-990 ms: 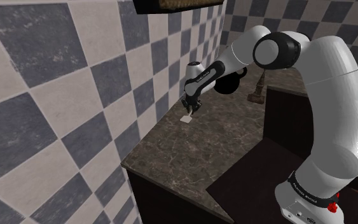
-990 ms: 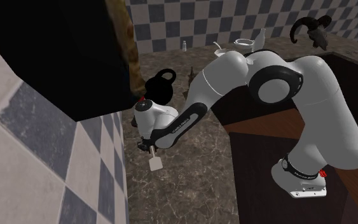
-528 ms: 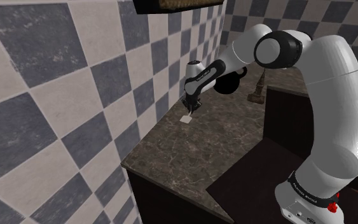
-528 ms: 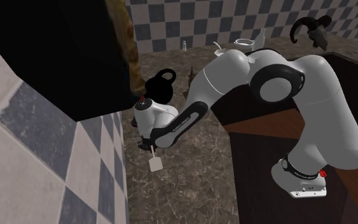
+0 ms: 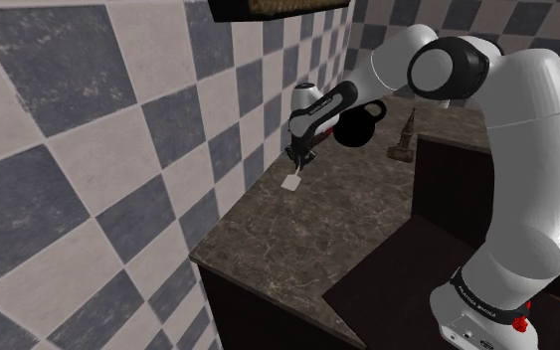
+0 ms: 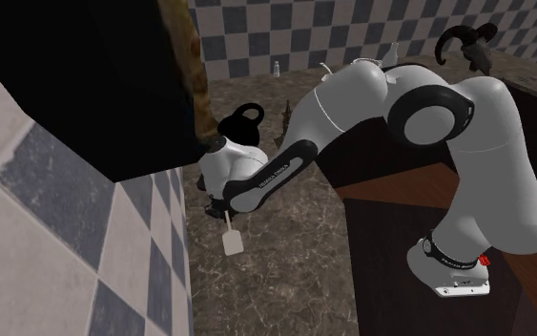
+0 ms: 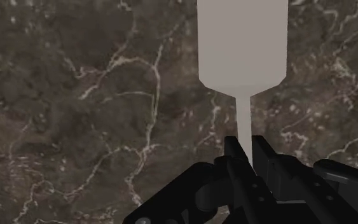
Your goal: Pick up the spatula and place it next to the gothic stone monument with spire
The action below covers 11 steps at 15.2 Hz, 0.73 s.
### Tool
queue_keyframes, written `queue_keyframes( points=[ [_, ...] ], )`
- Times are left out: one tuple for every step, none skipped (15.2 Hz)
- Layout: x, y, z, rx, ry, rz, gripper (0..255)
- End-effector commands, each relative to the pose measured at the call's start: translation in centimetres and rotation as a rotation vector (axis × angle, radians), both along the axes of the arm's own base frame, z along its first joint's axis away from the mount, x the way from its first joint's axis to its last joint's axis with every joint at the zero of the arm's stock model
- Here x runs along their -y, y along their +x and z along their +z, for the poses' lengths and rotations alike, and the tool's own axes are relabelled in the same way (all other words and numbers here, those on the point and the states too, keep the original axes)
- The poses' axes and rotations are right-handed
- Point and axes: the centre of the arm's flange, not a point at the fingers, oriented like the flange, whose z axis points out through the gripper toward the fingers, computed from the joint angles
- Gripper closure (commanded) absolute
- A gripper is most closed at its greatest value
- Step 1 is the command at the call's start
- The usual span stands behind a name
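Shoulder view shows the gripper [image 5: 300, 162] closed narrowly on the thin handle of the pale spatula [image 5: 290, 181], whose flat blade hangs below the fingers, just above the dark marble countertop [image 5: 307, 234] and close to the checkered wall [image 5: 89, 149]. Compared with a second ago, the blade sits slightly higher, and the elbow and upper links have swung up and toward that view's right. This suggests that the pick-up is done and the carry is beginning.

The gothic stone monument [image 5: 404, 137] stands well apart, farther along the counter near the raised dark ledge. A round black thing with a loop handle [image 5: 357, 127] sits beyond the gripper, left of the monument, so the carry probably does not have to pass over or around it.
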Motion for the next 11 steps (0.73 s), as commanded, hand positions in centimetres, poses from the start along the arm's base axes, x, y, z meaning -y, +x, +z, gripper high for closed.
queue_keyframes(
  points=[
    [0.0, 0.0, 1.2, 0.000, 0.000, 0.000, 255],
    [0.0, 0.0, 1.7, 0.000, 0.000, 0.000, 255],
    [0.0, 0.0, 2.2, 0.000, 0.000, 0.000, 255],
    [0.0, 0.0, 2.8, 0.000, 0.000, 0.000, 255],
    [0.0, 0.0, 3.3, 0.000, 0.000, 0.000, 255],
    [0.0, 0.0, 3.8, 0.000, 0.000, 0.000, 255],
    [0.0, 0.0, 4.3, 0.000, 0.000, 0.000, 255],
    [0.0, 0.0, 4.9, 0.000, 0.000, 0.000, 255],
    [0.0, 0.0, 5.4, 0.000, 0.000, 0.000, 255],
    [0.0, 0.0, 5.9, 0.000, 0.000, 0.000, 255],
    [0.0, 0.0, 6.5, 0.000, 0.000, 0.000, 255]
  ],
)
